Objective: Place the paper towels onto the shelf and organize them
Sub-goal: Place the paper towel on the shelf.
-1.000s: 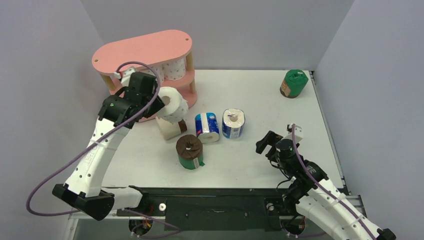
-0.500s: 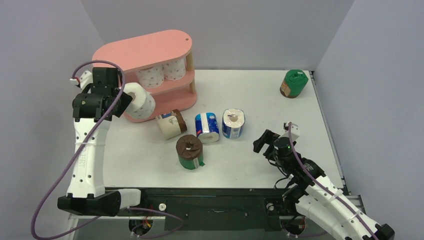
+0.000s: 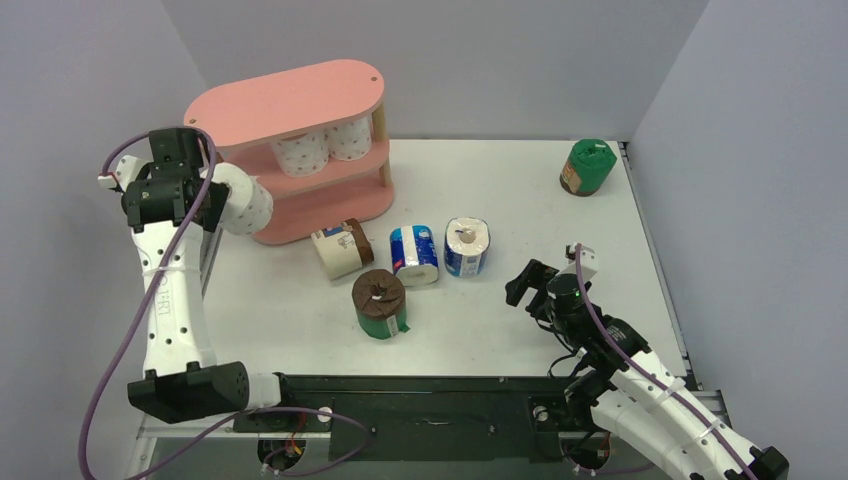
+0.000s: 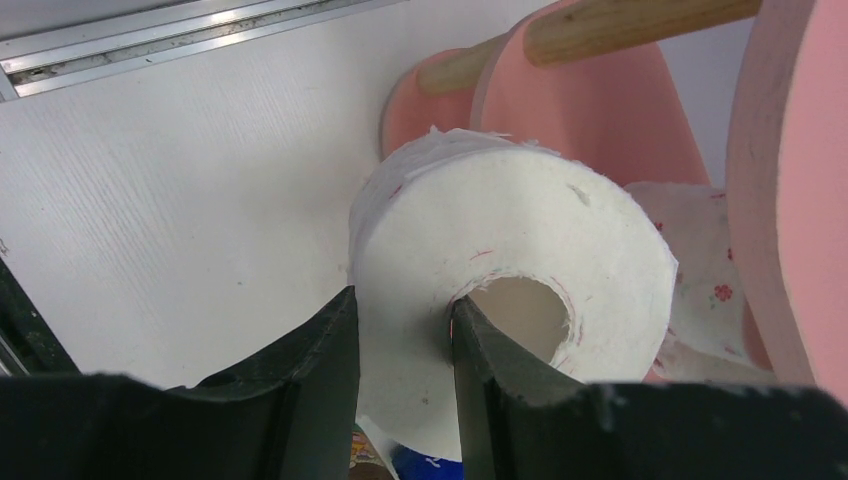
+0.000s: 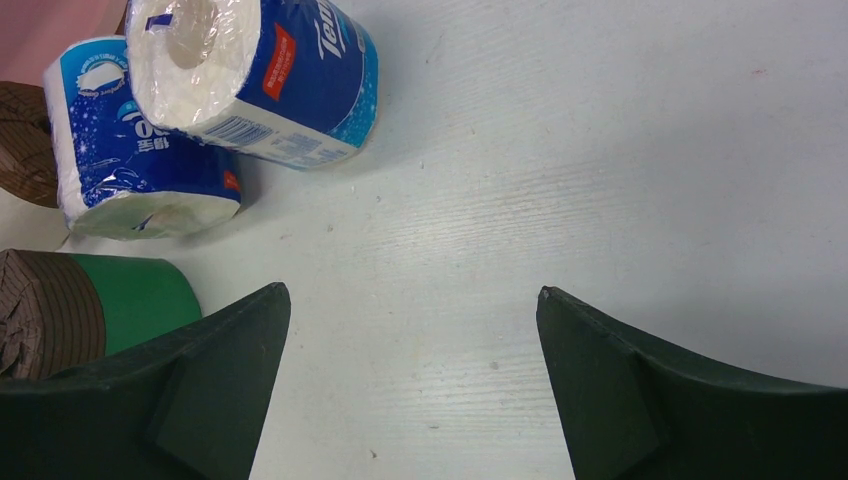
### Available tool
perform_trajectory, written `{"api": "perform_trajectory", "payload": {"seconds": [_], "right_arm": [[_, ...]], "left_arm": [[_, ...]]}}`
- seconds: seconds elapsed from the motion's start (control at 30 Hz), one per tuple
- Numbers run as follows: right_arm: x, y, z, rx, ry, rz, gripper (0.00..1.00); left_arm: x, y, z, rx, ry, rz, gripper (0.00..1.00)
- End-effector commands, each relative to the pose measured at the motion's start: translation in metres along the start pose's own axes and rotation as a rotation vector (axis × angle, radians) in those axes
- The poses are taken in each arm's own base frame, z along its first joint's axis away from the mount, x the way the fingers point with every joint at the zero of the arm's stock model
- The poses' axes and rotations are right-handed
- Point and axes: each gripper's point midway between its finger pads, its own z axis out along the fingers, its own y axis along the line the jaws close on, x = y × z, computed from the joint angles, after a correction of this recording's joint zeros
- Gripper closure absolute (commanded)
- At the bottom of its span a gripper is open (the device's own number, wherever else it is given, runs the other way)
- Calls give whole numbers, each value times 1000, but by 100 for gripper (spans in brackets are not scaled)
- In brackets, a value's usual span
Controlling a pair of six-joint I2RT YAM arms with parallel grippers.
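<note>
Paper roll first: one white roll (image 3: 243, 205) is up in the air, just beside the left end of the pink shelf (image 3: 290, 100). The left hand (image 4: 398, 320) is clamped on it. One finger (image 4: 495, 390) is pushed into the hole in the middle and the other sits on the outside. They pinch the soft wall of the roll between them, only a little way apart. I cannot tell if the roll touches the shelf.

Two dotted rolls (image 3: 300, 152) stand side by side on the shelf's middle board. On the desk (image 3: 510, 180), near the shelf's foot, a beige roll (image 3: 337, 250) lies on its side. Beside it are two blue rolls (image 3: 414, 255), close together. A green roll with a brown top (image 3: 380, 303) stands nearer the arms. A dark green roll (image 3: 587, 166) stands alone in the far right corner.

The right hand (image 3: 530, 282) hangs low over bare desk, right of the blue rolls, its fingers wide apart.

From above, one of the left hand's fingers shows against the white roll. Up close, the white roll covers much of the shelf.
</note>
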Motion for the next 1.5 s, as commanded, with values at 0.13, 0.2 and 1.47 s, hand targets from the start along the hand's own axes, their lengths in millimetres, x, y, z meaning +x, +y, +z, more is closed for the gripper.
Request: {"api": "perform_trajectory", "payload": {"seconds": [0.13, 0.2, 1.47], "right_arm": [[-27, 17, -6, -50, -73, 3, 11], [-27, 17, -5, -47, -69, -4, 11], [-26, 6, 5, -11, -48, -26, 11]], "left_arm": [[-33, -41, 9, 89, -44, -196, 100], [-36, -47, 11, 99, -49, -202, 100], [-30, -85, 63, 152, -29, -214, 83]]}}
